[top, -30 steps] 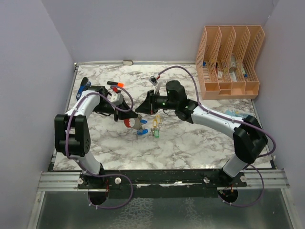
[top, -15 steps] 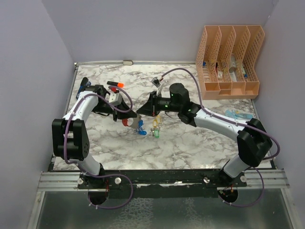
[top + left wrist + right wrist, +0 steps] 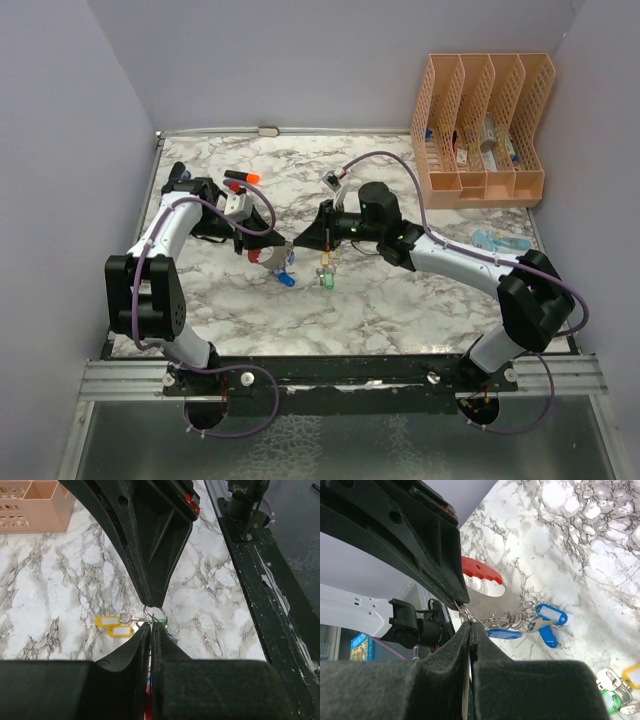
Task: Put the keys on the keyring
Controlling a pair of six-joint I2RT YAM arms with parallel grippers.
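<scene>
My left gripper (image 3: 268, 249) is shut on the keyring (image 3: 271, 259). Its red side (image 3: 480, 571) and silver side (image 3: 490, 600) stick out past the left fingers in the right wrist view. My right gripper (image 3: 297, 243) is shut, tip to tip with the left, and pinches a small split ring (image 3: 155, 614) at the keyring's edge. Blue keys (image 3: 547, 620) hang from rings there; one blue key (image 3: 287, 279) shows from above. Yellow keys (image 3: 112, 625) and a green key (image 3: 326, 282) lie on the table just right of the grippers.
An orange file organizer (image 3: 480, 130) stands at the back right. An orange marker (image 3: 243, 176) and a blue stapler (image 3: 176, 178) lie at the back left. A pale blue object (image 3: 497, 240) lies near the right edge. The table's front rail (image 3: 270, 580) is close.
The left gripper has carried the keyring a little up. The right gripper's tip has come down to meet it, and its wrist has swung right. The blue keys have bunched under the keyring.
</scene>
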